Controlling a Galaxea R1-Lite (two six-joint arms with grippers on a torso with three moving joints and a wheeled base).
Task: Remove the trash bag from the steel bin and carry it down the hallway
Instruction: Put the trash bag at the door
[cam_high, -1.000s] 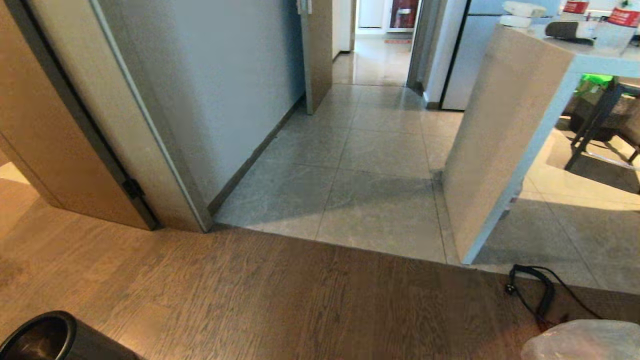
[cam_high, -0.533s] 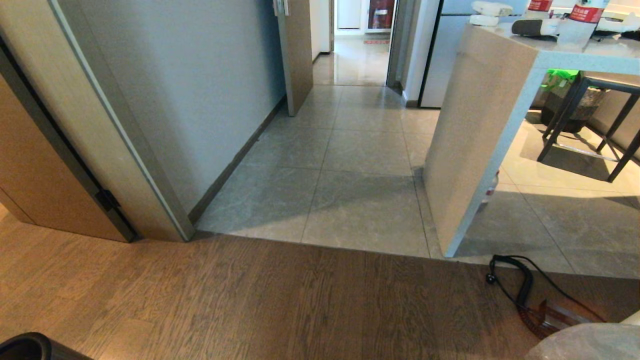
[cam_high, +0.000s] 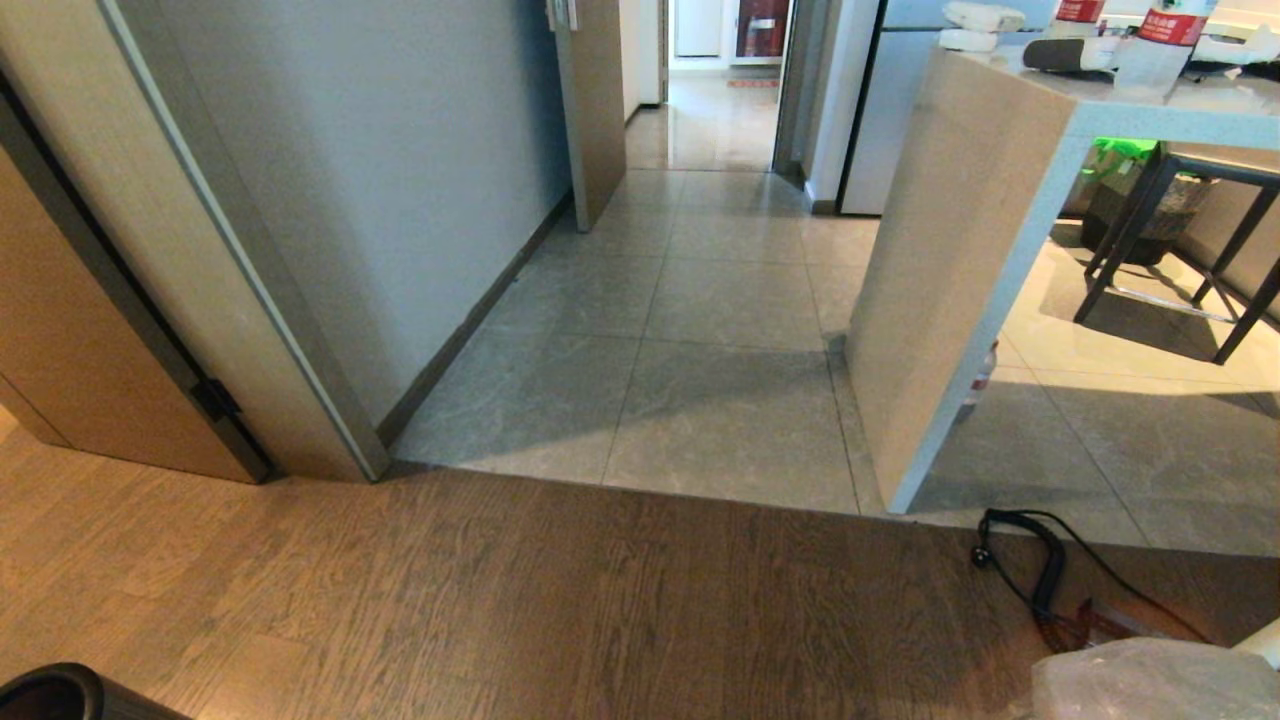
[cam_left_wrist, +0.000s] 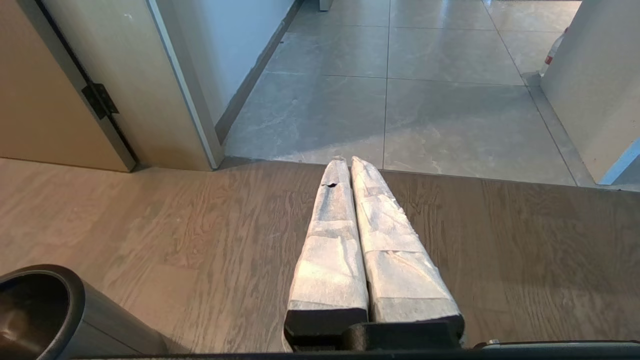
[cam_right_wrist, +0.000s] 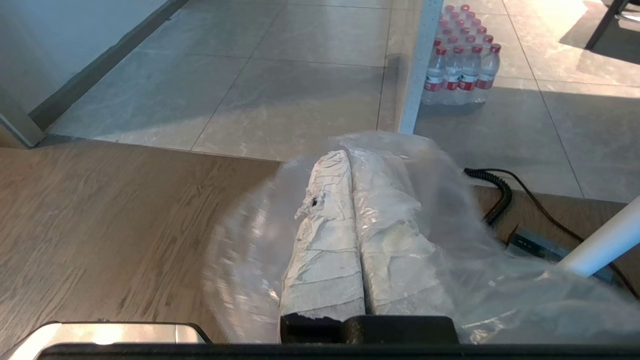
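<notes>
From my seat I see a brown wood-grain floor in the foreground, meeting the tiles along a straight threshold. A black coiled cable lies on the wood near the foot of a pale desk, whose side panel stands on the tiles. On the desk top sit bottles with red labels and a dark flat object I can't identify. A shrink-wrapped pack of water bottles with red caps stands on the tile just beside the desk panel. Beyond the desk are dark stool legs and something bright green. A white fridge stands farther back.
</notes>
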